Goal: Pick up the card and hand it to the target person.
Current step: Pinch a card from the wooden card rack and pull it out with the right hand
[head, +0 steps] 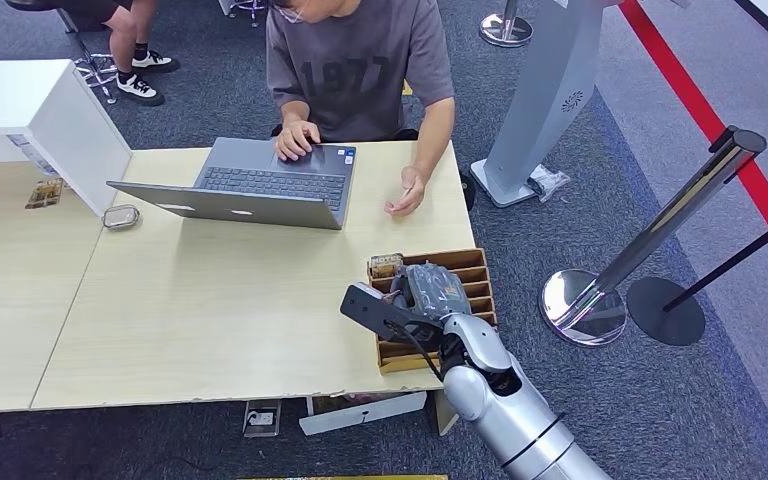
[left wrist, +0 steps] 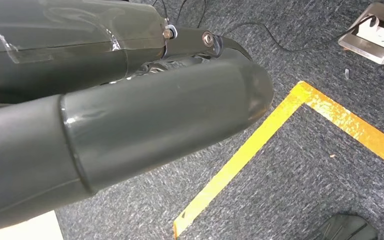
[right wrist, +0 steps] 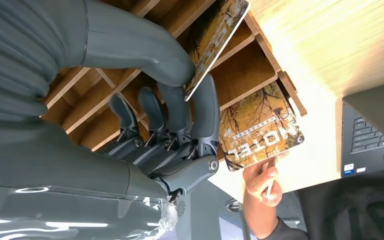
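My right hand (head: pixel 422 296) hangs over the wooden slotted card holder (head: pixel 473 262) at the right edge of the tabletop (head: pixel 210 320). In the right wrist view, this hand (right wrist: pixel 180 100) pinches a card (right wrist: pixel 219 35) between the thick thumb and the darker fingers (right wrist: pixel 206 107); the card is tilted, its printed brown-and-gold face turned partly away, above the holder's dividers (right wrist: pixel 240 70). A second card (right wrist: pixel 260 127) with the same pattern and the lettering "HOTEL" stands in the holder's end slot, nearest the laptop; in the head view it shows as a small upright card (head: pixel 385 265) at the holder's far left corner. A person (head: pixel 360 60) in a grey T-shirt sits at the far side of the tabletop, one hand on the open grey laptop (head: pixel 260 185), the other hand (head: pixel 405 195) resting on the wood near the holder. A white box (head: pixel 40 115) stands at the far left, with a small tin (head: pixel 120 216) just beside it. My left hand cannot be told open or closed: the left wrist view shows a dark grey cover (left wrist: pixel 130 115) above grey carpet with yellow floor tape (left wrist: pixel 260 145).
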Controlling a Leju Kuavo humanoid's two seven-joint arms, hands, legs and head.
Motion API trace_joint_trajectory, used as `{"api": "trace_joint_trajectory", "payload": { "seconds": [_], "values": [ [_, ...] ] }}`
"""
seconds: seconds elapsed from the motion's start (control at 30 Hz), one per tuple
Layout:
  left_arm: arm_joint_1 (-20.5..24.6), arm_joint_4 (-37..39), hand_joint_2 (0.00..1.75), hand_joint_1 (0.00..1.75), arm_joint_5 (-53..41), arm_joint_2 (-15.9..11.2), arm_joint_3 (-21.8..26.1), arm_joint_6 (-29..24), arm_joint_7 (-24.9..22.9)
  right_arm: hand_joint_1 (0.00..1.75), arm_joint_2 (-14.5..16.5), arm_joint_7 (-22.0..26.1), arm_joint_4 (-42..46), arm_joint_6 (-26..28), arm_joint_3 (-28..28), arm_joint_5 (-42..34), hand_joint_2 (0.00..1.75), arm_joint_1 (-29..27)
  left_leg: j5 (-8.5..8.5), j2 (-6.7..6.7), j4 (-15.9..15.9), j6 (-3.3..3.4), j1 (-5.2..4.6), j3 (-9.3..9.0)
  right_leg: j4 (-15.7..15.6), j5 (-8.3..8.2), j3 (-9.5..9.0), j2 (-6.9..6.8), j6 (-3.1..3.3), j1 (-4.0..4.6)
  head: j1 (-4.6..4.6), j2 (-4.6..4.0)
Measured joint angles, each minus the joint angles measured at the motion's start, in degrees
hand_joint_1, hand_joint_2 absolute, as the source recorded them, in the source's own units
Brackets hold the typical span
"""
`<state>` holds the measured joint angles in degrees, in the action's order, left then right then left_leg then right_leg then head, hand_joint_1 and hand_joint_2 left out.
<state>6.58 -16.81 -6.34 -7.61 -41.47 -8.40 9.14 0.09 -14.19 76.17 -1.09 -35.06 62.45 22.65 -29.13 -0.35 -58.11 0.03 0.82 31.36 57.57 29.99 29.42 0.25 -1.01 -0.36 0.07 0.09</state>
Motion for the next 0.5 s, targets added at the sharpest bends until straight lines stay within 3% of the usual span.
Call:
{"api": "trace_joint_trajectory", "payload": {
  "seconds": [0.13, 0.5],
  "values": [
    [0.0, 0.0, 0.0, 0.0, 0.0, 0.0, 0.2, 0.1, 0.0, 1.6, 0.0, 0.0, 0.0, 0.1, 0.0, -0.9, 1.75, 0.0, 0.0, 0.0, 0.0, 0.0, 0.0, 0.0, 0.0, 0.0, 0.01, 0.01, 0.0, 0.0, 0.0, 0.0],
    [0.0, 0.1, 0.0, 0.0, 0.2, 0.0, 0.5, -0.2, -0.2, 1.56, -0.3, -0.5, 0.5, 0.9, 0.6, -3.1, 1.75, 0.3, 0.0, 0.0, 0.0, 0.0, 0.0, 0.0, 0.0, 0.0, 0.01, 0.01, 0.0, 0.0, 0.01, 0.0]
  ]
}}
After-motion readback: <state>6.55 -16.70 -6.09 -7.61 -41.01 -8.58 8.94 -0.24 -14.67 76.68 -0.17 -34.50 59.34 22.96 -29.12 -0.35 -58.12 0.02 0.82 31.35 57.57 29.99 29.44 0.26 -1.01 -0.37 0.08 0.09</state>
